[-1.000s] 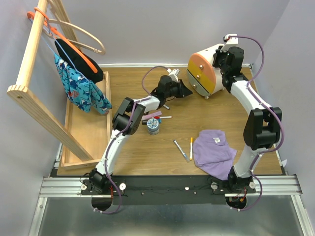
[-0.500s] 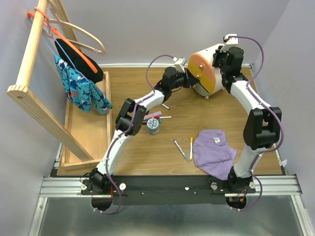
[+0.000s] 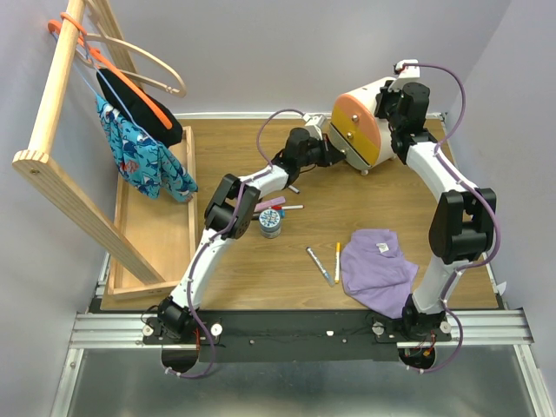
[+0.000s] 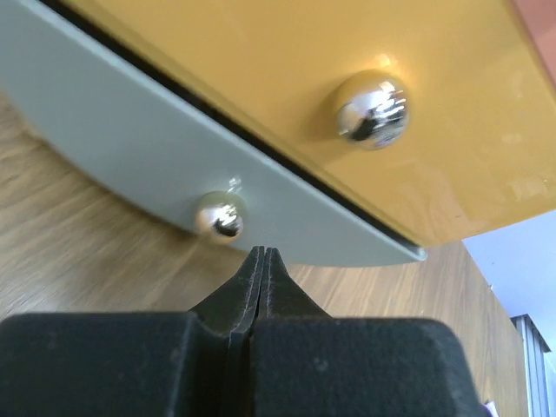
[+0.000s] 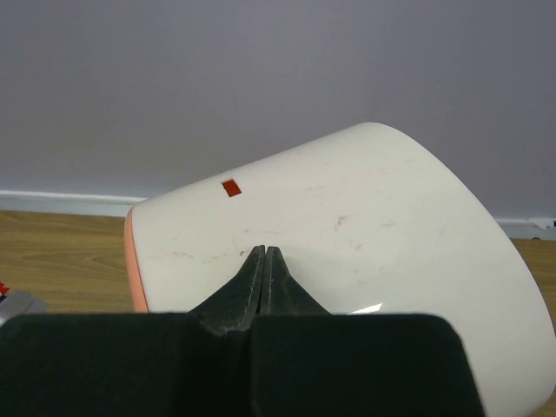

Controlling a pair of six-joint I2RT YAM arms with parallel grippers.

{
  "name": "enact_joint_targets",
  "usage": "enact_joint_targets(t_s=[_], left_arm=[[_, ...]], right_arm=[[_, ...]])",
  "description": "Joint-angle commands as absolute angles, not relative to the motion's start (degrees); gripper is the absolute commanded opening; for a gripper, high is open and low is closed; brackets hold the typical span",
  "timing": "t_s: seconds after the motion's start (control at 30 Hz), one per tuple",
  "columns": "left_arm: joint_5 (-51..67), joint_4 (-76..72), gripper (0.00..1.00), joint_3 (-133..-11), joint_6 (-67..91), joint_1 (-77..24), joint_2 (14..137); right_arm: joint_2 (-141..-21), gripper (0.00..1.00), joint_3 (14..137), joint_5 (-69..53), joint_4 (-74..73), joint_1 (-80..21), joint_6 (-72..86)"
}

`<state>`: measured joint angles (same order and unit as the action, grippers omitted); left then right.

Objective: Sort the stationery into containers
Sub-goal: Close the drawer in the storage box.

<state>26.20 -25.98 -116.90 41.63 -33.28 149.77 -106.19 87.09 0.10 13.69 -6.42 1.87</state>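
Note:
The cream drawer unit (image 3: 369, 122) stands at the back right, its orange drawer (image 3: 350, 113) over its yellow drawer (image 3: 358, 139). My left gripper (image 3: 326, 150) is shut and empty right at the unit's front. In the left wrist view its tips (image 4: 262, 253) sit just below a small knob (image 4: 219, 215) on a pale grey drawer front (image 4: 130, 148), under the yellow drawer (image 4: 287, 61). My right gripper (image 3: 387, 102) is shut, with its tips (image 5: 263, 251) against the unit's cream top (image 5: 347, 217). A pink bar (image 3: 269, 204), a blue-patterned jar (image 3: 270, 223) and pens (image 3: 320, 265) lie mid-table.
A purple cloth (image 3: 378, 265) lies at the front right beside a yellow pen (image 3: 337, 261). A long wooden tray (image 3: 156, 230) and a wooden rack (image 3: 61, 165) with hangers and a blue garment fill the left side. The wall is close behind the unit.
My left gripper swung right from mid-table to the front of the drawer unit, then eased back slightly. The right arm has not moved.

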Motion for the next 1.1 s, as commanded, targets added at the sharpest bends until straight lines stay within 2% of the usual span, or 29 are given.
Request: enact_joint_targets(t_s=[0.0,0.6,0.87,1.07], left_arm=[[27.51,-26.64,0.0,-118.11,41.84,-33.05,148.0],[19.6,-18.72,0.0,-129.2,37.36,-36.21,154.86],[23.37,-24.78,0.0,-125.07,35.68,-35.42,150.31],[26.1,-34.18,0.0,-113.4,35.69,-34.72,141.0]], right_arm=[[-109.16,0.01,85.78,-0.26,8.61,-6.33,1.05],[-109.07,0.01,85.69,-0.26,7.91,-6.33,0.53],[-108.81,0.01,85.16,-0.88,8.79,-6.06,1.41],[-106.79,0.01,87.8,2.52,9.75,-5.8,2.72]])
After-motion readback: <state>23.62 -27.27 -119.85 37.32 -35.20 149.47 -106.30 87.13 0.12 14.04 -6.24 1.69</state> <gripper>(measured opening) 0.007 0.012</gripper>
